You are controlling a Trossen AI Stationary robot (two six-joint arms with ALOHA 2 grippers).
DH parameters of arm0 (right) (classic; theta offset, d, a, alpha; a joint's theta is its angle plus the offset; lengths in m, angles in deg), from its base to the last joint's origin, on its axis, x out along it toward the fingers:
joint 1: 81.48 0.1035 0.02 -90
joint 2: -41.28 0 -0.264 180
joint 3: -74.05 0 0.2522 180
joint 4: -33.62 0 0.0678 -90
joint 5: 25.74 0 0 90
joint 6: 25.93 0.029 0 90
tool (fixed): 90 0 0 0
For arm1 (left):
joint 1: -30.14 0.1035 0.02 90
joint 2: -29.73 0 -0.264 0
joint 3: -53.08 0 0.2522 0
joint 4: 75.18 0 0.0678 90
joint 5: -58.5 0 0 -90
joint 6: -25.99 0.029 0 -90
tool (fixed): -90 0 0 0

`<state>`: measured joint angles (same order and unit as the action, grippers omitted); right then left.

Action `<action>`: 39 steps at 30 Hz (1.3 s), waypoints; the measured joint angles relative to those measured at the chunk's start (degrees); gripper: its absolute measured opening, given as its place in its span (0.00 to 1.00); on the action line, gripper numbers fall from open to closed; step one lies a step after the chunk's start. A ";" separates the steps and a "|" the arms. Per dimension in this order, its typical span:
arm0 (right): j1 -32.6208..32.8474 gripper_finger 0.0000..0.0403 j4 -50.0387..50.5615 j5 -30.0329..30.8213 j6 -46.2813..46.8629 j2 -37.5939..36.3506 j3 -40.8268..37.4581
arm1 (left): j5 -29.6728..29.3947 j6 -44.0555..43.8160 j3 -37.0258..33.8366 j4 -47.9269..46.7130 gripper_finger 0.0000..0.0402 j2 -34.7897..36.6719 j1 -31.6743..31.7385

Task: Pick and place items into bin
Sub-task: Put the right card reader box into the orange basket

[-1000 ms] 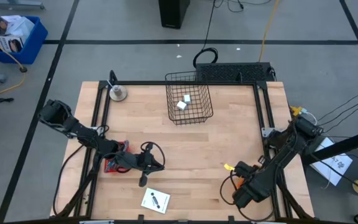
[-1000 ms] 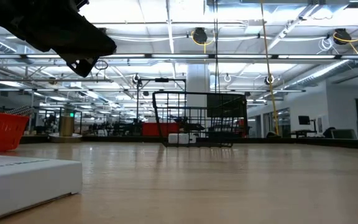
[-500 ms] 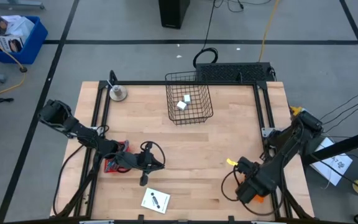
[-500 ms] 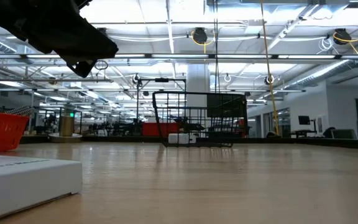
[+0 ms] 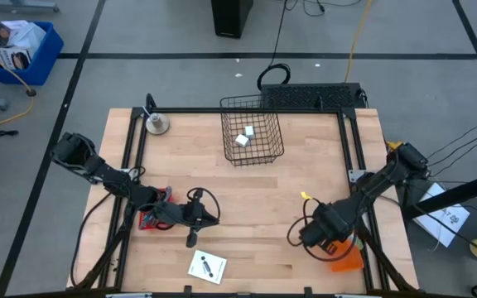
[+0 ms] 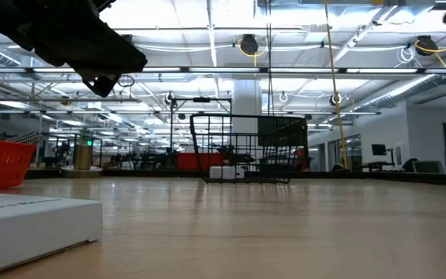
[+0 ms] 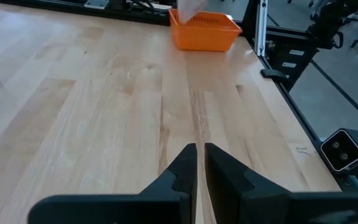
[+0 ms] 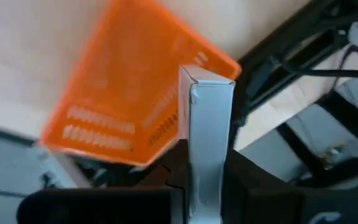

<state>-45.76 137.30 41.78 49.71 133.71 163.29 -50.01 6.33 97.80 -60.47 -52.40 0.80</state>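
My right gripper [image 5: 315, 234] hovers near the table's near-right corner, shut on a flat white box [image 8: 207, 118] seen edge-on. The orange bin [image 5: 344, 258] sits just behind it at the near edge and fills the right wrist view [image 8: 129, 106]. My left gripper [image 7: 197, 165] is shut and holds nothing, above the wood left of the table's middle [image 5: 195, 217]. Another white box with black marks [image 5: 207, 266] lies flat near the near edge. Two small white blocks [image 5: 244, 136] lie in the black wire basket [image 5: 253, 153]. No blue-handled tool shows. My right gripper pinches the white box between its two fingers, by the box's lower end [image 8: 205, 177]. The box stands upright in the hold and is lifted clear, with its free end [image 8: 207, 78] above the orange bin.
A small red basket [image 5: 151, 213] sits under my left arm. A round grey metal piece [image 5: 156, 124] stands at the far-left corner. The black frame rail [image 5: 354, 165] runs along the right side. Bare wood lies between the arms [image 5: 255, 215].
My right gripper has turned but stayed near the near-right corner, still shut on the white box. This has uncovered more of the orange bin, which stays where it was. My left arm has kept still.
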 joint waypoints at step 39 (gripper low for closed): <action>0.10 0.09 -5.61 24.81 -0.06 1.62 3.10 | -1.09 -0.57 -0.02 -1.79 0.09 0.00 0.24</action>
<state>-45.66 131.69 66.59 49.65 135.32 166.39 -51.10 5.76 97.78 -62.26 -52.40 1.04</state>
